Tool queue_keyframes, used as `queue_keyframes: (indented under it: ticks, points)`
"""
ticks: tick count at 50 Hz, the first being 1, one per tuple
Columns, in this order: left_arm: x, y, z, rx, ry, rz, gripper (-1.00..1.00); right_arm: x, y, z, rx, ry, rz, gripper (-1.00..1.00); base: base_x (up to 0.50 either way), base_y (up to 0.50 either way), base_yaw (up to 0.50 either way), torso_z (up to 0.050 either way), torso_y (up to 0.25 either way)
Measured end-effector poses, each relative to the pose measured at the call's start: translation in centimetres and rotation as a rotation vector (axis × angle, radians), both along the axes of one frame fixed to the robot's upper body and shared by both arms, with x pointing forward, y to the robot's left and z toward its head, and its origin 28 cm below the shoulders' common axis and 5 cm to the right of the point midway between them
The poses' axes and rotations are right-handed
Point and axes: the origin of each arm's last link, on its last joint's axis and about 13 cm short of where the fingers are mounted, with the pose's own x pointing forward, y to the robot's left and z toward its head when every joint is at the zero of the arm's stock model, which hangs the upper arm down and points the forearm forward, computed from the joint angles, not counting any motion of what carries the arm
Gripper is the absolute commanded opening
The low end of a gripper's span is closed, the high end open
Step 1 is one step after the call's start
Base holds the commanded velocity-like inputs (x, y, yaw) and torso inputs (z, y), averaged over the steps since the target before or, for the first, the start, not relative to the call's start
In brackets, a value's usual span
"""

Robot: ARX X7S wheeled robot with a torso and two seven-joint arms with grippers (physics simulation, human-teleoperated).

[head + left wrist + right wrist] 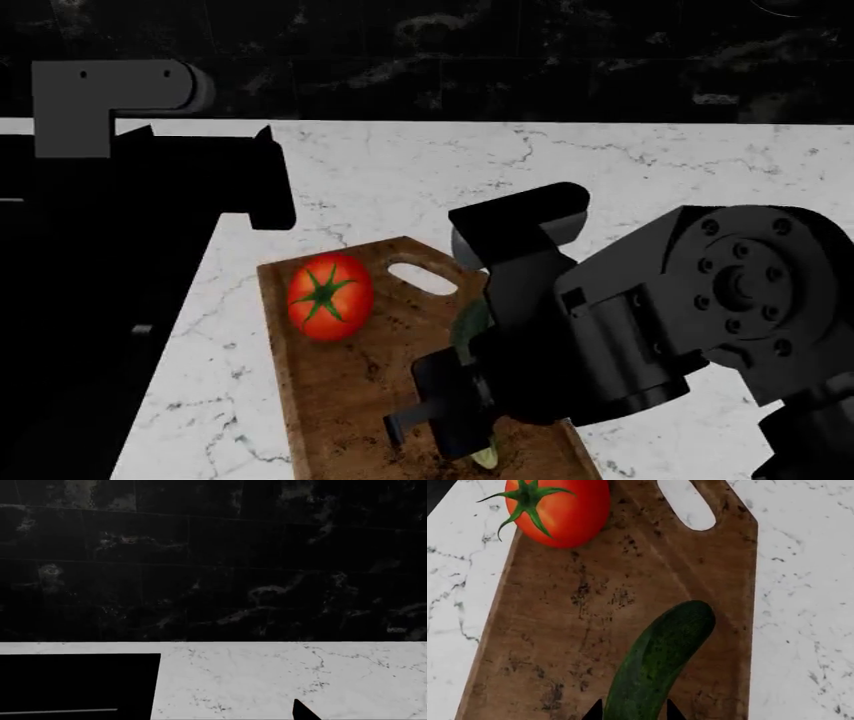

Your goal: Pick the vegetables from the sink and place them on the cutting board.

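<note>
The right tool [630, 714] is closed on the near end of the cucumber [660, 662], with one dark tip on each side of it. The cucumber lies over the board [594, 630], near its right edge, with the far end pointing at the slot hole. It looks long, stiff and smooth, so I think it could slide or roll if let go from too high. The middle looks like the best place to hold it; held by the end, it may tip. The board looks flat, hard and stained, with room left between the two vegetables. A bit farther on, the tomato [328, 296] sits on the board by its left edge, just beside the slot. It is round and shiny, likely soft, so it could roll or bruise. The white marble desk [641, 170] lies all around the board. To the left is the black sink [80, 330]. Of the left tool only a dark tip [303, 711] shows, so I cannot tell if it is open. Farthest back is a dark tiled wall [213, 555].
</note>
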Motion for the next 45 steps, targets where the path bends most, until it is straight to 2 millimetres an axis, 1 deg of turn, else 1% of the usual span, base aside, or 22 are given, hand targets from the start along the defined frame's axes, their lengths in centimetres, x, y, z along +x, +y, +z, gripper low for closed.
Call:
queue_keyframes:
  ticks: [12, 13, 20, 27, 40, 45]
  points:
    - [0.0, 0.0, -0.1, 0.002, 0.003, -0.001, 1.00, 0.1, 0.1, -0.2, 0.001, -0.001, 0.009, -1.00, 0.00, 0.00, 0.00, 0.000, 0.000]
    - [0.0, 0.0, -0.1, 0.003, 0.003, -0.002, 1.00, 0.1, 0.1, -0.2, 0.000, -0.001, 0.009, 1.00, 0.00, 0.00, 0.00, 0.000, 0.000]
    - [0.0, -0.1, -0.2, 0.006, 0.005, -0.005, 1.00, 0.1, -0.1, -0.2, -0.012, -0.003, 0.004, 1.00, 0.00, 0.00, 0.00, 0.000, 0.000]
    - [0.0, -0.2, -0.2, 0.010, 0.005, -0.008, 1.00, 0.0, -0.2, 0.3, -0.016, -0.017, 0.001, 1.00, 0.00, 0.00, 0.00, 0.000, 0.000]
    - [0.0, -0.1, -0.3, 0.008, 0.005, -0.010, 1.00, -0.3, -0.5, 2.6, 0.020, -0.118, -0.011, 1.00, 0.00, 0.00, 0.00, 0.000, 0.000]
    - [0.0, -0.1, -0.6, 0.008, 0.001, -0.009, 1.00, -0.2, -0.7, 2.8, 0.055, -0.186, -0.022, 1.00, 0.00, 0.00, 0.00, 0.000, 0.000]
